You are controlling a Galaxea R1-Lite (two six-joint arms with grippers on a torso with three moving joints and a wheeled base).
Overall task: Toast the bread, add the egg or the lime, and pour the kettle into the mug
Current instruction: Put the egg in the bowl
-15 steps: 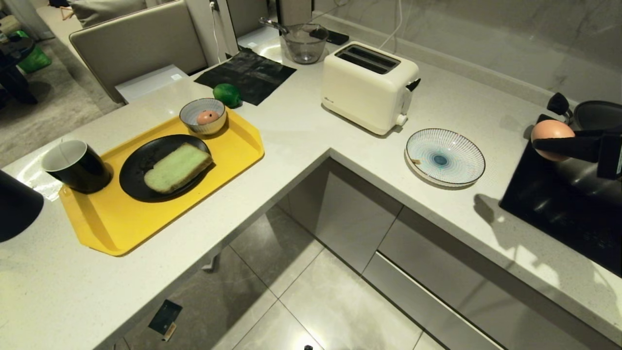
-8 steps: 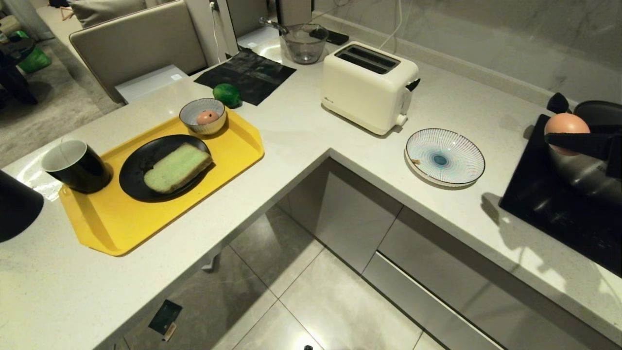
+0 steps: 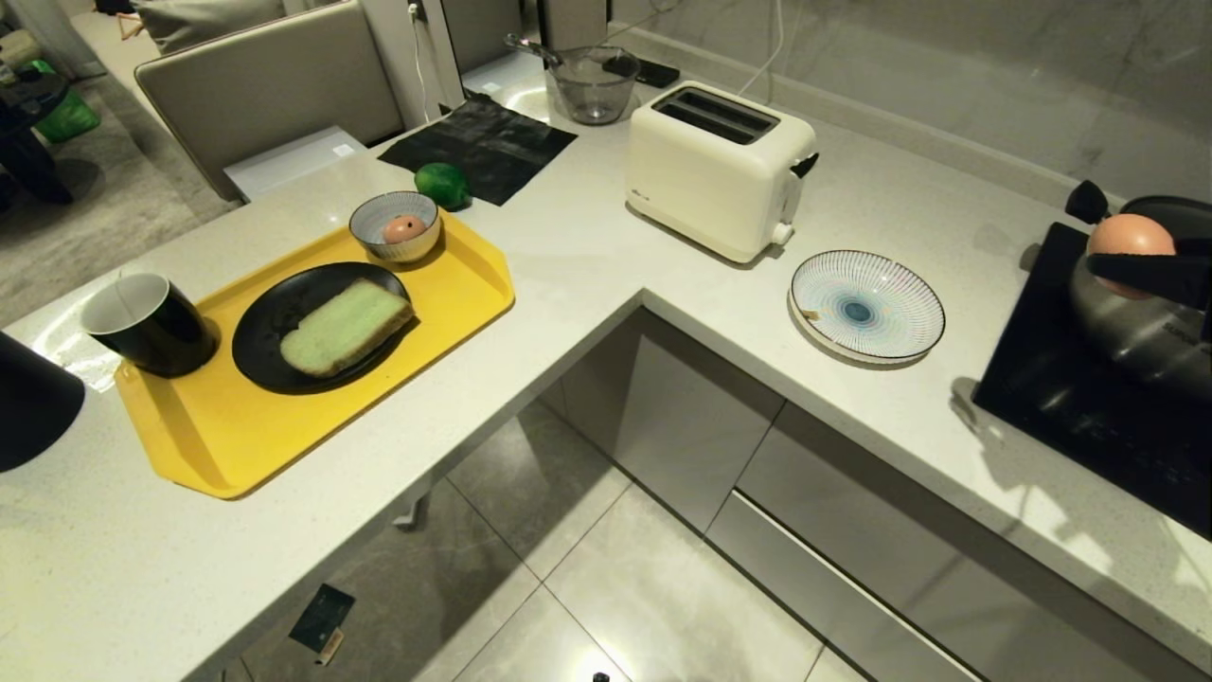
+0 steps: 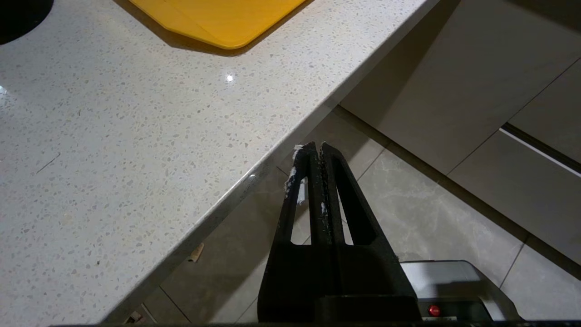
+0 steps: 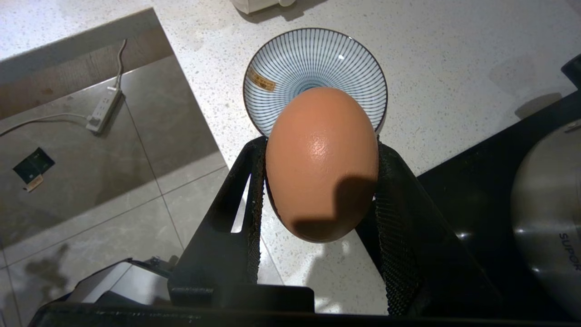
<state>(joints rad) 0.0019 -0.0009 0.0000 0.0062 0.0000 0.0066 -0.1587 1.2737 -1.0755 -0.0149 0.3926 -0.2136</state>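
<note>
Speckled counter [image 3: 587, 256]; right gripper [image 5: 320, 150] clamps glossy brown egg [image 5: 321, 163].

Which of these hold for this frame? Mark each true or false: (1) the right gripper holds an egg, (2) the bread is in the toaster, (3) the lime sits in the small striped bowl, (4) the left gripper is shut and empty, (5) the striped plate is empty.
1. True: the right gripper is clamped on a brown egg.
2. False: the bread lies on the black plate on the yellow tray; the toaster slots look empty.
3. False: the lime rests on the counter beside the small striped bowl.
4. True: the left gripper is shut on nothing.
5. True: the striped plate holds no food.
</note>
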